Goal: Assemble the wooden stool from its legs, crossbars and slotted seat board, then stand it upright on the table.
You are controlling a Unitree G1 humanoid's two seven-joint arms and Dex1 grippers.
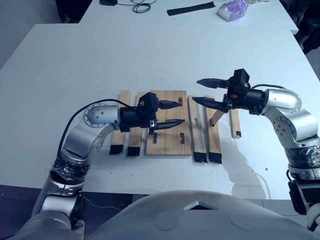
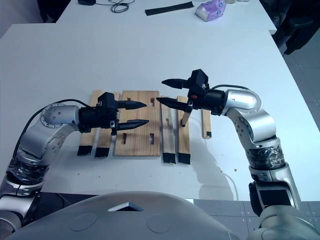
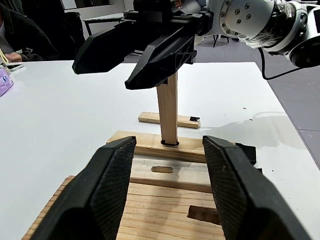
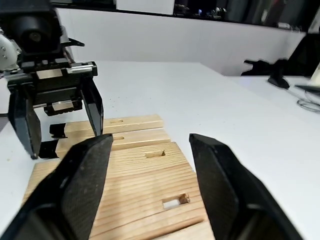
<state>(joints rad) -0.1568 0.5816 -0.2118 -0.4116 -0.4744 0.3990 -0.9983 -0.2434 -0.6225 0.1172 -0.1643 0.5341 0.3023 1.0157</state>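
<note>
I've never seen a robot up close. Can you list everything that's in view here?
Seat board: one, pale wood with slots, flat on the near table.
Flat wooden bars: five, pale with black tips, two left of the board, three right.
Short wooden piece: one, pale, standing in a right-hand bar's slot.
Near table: one, white.
Purple pack: one, on the rear table.
Black strip: one, rear table.
Cables: some, black, rear table.
Left gripper: black, open, over the board.
Right gripper: black, open, above the standing piece.
</note>
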